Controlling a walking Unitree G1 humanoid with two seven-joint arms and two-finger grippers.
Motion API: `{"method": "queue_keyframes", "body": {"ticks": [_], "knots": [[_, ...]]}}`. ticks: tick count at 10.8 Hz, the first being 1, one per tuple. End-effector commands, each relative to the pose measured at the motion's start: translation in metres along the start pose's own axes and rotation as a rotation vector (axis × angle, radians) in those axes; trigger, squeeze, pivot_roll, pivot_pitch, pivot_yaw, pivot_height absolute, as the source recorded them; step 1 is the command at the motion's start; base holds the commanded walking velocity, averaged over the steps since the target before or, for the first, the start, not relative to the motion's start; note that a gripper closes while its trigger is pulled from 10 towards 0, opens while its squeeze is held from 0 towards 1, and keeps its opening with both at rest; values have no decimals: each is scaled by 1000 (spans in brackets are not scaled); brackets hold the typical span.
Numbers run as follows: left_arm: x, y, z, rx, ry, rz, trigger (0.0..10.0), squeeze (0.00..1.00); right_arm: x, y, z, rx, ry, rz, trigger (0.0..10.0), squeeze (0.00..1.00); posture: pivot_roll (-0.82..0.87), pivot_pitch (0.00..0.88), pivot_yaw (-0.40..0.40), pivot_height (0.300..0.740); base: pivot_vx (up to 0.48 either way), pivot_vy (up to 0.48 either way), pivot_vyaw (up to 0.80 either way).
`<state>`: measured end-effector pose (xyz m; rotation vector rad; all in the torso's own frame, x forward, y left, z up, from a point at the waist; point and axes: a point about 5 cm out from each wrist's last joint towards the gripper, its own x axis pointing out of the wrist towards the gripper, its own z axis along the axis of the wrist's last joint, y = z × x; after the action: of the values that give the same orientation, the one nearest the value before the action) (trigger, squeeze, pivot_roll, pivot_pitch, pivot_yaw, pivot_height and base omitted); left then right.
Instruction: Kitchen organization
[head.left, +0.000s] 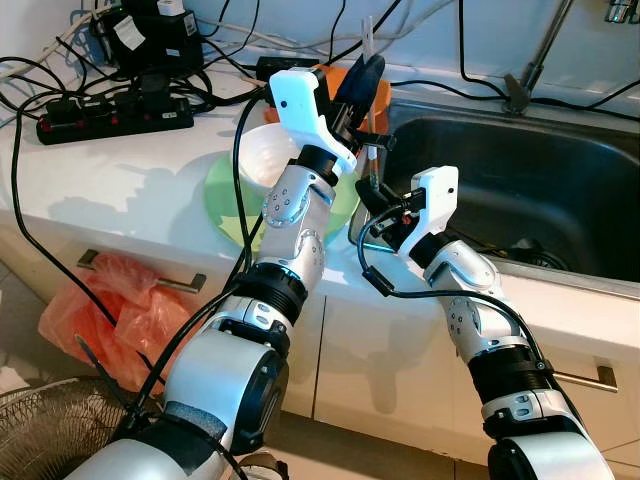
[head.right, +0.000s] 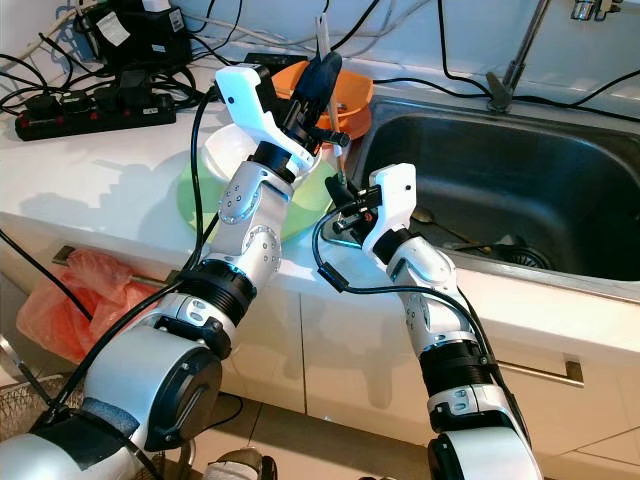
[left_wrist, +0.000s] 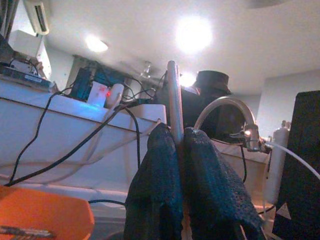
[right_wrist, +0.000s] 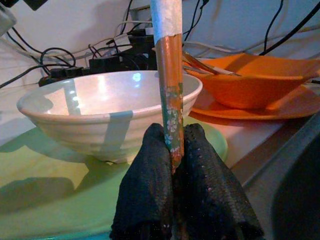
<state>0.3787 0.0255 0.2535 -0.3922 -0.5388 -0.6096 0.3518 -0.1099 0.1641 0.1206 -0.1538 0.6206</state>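
Observation:
My left gripper (head.left: 358, 88) is raised over the orange bowl (head.right: 348, 98) at the back of the counter, shut on a thin pale stick (left_wrist: 173, 95) that points straight up. Below it, at the sink's left rim, my right gripper (head.left: 383, 212) is shut on a chopstick (right_wrist: 170, 80) with an orange and green pattern and a white upper part. The two sticks line up; I cannot tell whether they are one piece. A white ribbed bowl (right_wrist: 100, 110) stands on a green plate (head.left: 225, 195) just left of the right gripper.
The steel sink (head.left: 520, 170) lies to the right, its faucet (head.left: 530, 70) behind it. A black power strip (head.left: 110, 115) and tangled cables cover the counter's back left. A red plastic bag (head.left: 110, 305) hangs at the drawer front, and a fan grille (head.left: 40, 430) stands on the floor.

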Motion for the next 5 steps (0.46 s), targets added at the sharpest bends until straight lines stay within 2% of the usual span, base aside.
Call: {"method": "queue_keyframes", "body": {"ticks": [1, 4, 5], "knots": [[37, -107, -7, -218, 0, -202, 10000, 0, 1, -15, 35, -21, -150, -70, 0, 0, 114, 150, -17, 740, 0, 0, 0], [37, -107, -7, -218, 0, -202, 10000, 0, 1, -15, 35, -21, -150, -70, 0, 0, 114, 150, -17, 740, 0, 0, 0], [36, -107, -8, -214, 10, -202, 10000, 0, 1, -15, 35, -21, -150, -71, 0, 0, 114, 0, 0, 740, 0, 0, 0]]}}
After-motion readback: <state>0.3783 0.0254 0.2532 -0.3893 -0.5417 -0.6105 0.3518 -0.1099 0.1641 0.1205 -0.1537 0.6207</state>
